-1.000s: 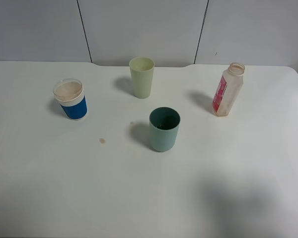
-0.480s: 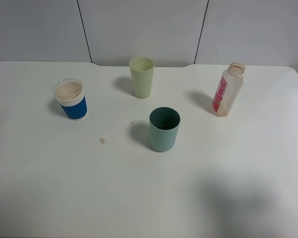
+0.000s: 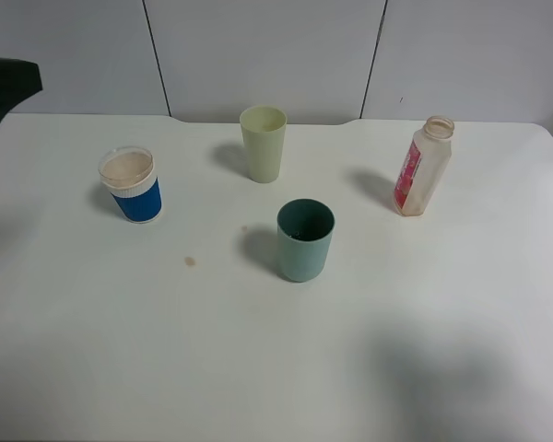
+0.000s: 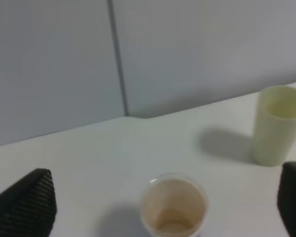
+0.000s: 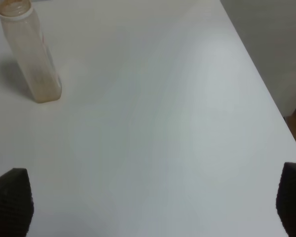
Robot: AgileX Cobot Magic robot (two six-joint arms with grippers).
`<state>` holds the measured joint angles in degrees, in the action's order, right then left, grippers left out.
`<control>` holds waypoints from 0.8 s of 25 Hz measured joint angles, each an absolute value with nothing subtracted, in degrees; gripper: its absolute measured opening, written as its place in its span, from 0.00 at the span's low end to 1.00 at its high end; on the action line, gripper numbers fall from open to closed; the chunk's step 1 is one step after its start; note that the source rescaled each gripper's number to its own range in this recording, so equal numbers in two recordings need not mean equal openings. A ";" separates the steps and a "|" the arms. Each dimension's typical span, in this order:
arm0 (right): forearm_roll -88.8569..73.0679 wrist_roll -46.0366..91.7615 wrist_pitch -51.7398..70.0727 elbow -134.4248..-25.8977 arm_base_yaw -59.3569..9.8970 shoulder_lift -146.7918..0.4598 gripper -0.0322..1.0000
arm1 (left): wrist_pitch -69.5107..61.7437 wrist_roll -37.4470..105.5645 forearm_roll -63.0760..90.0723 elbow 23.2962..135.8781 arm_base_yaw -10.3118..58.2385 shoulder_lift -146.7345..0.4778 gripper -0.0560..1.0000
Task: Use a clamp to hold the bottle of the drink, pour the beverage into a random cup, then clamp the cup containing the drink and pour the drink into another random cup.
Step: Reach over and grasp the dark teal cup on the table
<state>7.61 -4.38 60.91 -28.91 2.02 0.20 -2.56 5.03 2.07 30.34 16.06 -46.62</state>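
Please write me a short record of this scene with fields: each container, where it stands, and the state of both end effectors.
bottle: upright, no cap, right part of table
blue cup: upright, left part, brownish inside
yellow-green cup: upright, rear middle
teal cup: upright, middle, in front of yellow-green cup
left end effector: open, empty, facing blue cup
right end effector: open, empty, bottle ahead

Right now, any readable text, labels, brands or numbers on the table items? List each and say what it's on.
No text is legible in any view.
Bottle, red-pink label: printed, but too small and blurred to read.
Blue-and-white cup: no text visible.
Pale yellow-green cup: plain, no markings.
Teal cup: plain, no markings.
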 joint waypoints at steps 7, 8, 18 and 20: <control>7.61 -4.38 60.91 -28.91 2.02 0.20 0.98 | 3.24 -0.57 -3.16 30.34 22.50 -53.52 0.68; 7.61 -4.38 60.91 -28.91 2.02 0.20 0.98 | 3.75 -1.57 -4.02 30.34 22.99 -54.42 0.68; 7.61 -4.38 60.91 -28.91 2.02 0.20 0.98 | 7.29 -17.14 -15.87 29.05 24.10 -58.42 0.91; 7.61 -4.38 60.91 -28.91 2.02 0.20 0.98 | 8.85 -17.25 -15.99 27.40 24.10 -58.42 0.93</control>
